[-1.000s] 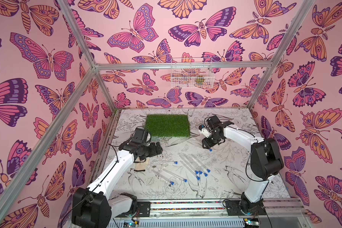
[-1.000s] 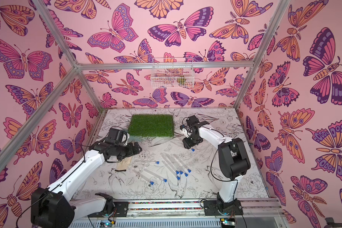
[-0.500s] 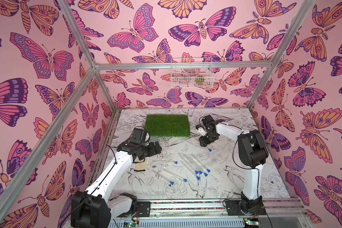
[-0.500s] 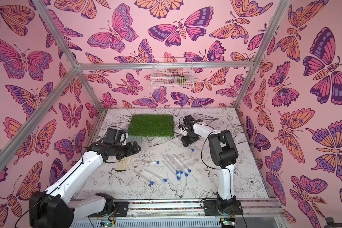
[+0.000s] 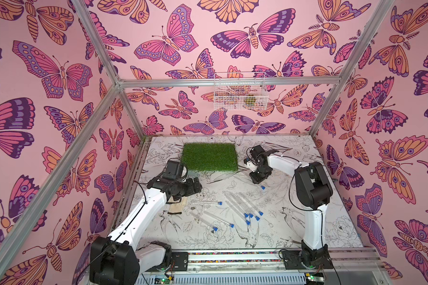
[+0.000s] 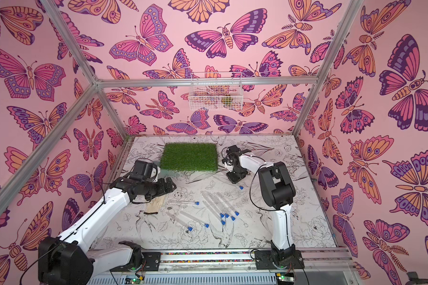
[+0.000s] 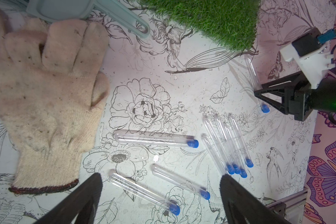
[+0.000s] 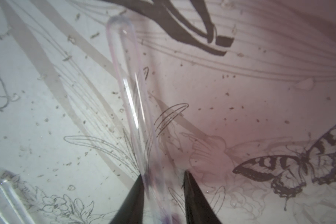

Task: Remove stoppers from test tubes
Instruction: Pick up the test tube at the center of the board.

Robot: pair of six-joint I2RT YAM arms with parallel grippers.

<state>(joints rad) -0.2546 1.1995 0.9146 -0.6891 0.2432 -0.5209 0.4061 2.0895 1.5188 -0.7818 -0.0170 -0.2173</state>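
Mouth end of the test tube (image 8: pixel 128 87) between the right pincer (image 8: pixel 163 173) tips: blurred, beyond the frame edge.

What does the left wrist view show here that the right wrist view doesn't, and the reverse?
Only the left wrist view: a knitted glove, a grass mat, seven test tubes lying loose with blue stoppers in, and the open left gripper. Only the right wrist view: close up, a gap between one fingertip and the glass. Both: the right gripper straddling an eighth tube on the printed table.
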